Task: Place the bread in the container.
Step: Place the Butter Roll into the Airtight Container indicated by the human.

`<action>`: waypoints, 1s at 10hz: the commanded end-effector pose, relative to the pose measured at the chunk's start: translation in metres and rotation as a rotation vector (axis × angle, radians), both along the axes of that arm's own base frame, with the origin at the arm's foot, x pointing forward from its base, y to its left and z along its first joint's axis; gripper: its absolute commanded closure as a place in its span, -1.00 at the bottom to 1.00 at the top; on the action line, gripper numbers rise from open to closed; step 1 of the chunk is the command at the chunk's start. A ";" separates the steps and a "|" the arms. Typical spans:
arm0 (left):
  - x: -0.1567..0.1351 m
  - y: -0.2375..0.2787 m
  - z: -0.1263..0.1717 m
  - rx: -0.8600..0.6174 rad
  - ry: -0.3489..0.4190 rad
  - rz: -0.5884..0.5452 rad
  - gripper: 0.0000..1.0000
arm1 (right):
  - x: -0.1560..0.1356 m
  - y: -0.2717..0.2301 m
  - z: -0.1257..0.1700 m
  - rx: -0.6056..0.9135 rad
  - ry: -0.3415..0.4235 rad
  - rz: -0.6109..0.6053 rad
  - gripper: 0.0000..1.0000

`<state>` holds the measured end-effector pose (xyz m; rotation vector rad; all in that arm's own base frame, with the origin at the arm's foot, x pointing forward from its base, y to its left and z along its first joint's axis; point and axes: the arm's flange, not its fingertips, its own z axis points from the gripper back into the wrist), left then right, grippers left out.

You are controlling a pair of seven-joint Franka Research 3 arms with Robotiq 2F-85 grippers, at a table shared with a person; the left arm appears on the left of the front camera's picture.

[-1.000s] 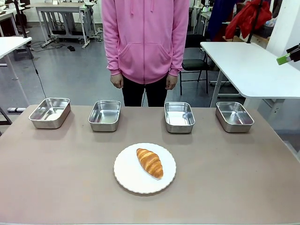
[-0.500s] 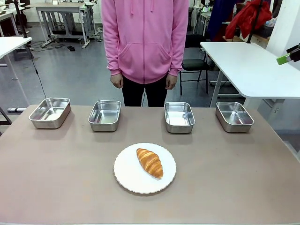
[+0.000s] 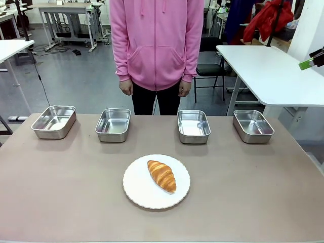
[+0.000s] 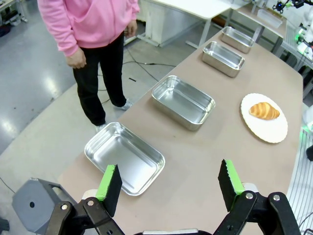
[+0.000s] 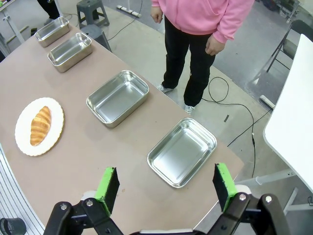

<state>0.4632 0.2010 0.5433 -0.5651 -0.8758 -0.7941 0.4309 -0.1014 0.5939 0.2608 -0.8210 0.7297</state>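
– At the table's middle, on the round white plate (image 3: 132, 190), you had the golden-brown ridged croissant (image 3: 162, 175), its long axis from far-left to near-right.
– And the grippers?
– Your left gripper (image 4: 169, 180) and right gripper (image 5: 165, 181) stood with jaws wide apart, empty, far from it. Which was nearer I could not tell.

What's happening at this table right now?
Nothing is being handled yet. The bread lies on the white plate near the middle of the table. The four steel containers in a row beyond it hold nothing. The robot's left hand and right hand hang open above opposite ends of the table, gripping nothing. The person stands at the far side with arms down.
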 end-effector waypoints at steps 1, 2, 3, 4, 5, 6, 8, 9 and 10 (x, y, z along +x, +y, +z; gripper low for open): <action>0.001 -0.001 0.000 -0.004 -0.004 -0.002 -1.00 | 0.001 -0.001 0.000 0.014 -0.011 0.011 -1.00; 0.001 -0.001 0.000 -0.004 -0.004 -0.002 -1.00 | 0.001 -0.001 0.000 0.014 -0.011 0.011 -1.00; 0.001 -0.001 0.000 -0.004 -0.004 -0.002 -1.00 | 0.001 -0.001 0.000 0.014 -0.011 0.011 -1.00; 0.001 -0.001 0.000 -0.004 -0.004 -0.002 -1.00 | 0.001 -0.001 0.000 0.014 -0.011 0.011 -1.00; 0.001 -0.001 0.000 -0.004 -0.004 -0.002 -1.00 | 0.001 -0.001 0.000 0.014 -0.011 0.011 -1.00; 0.001 -0.001 0.000 -0.004 -0.004 -0.002 -1.00 | 0.001 -0.001 0.000 0.014 -0.011 0.011 -1.00; 0.001 -0.001 0.000 -0.004 -0.004 -0.002 -1.00 | 0.001 -0.001 0.000 0.014 -0.011 0.011 -1.00; 0.001 -0.001 0.000 -0.004 -0.004 -0.002 -1.00 | 0.001 -0.001 0.000 0.014 -0.011 0.011 -1.00; 0.001 -0.001 0.000 -0.004 -0.004 -0.002 -1.00 | 0.001 -0.001 0.000 0.014 -0.011 0.011 -1.00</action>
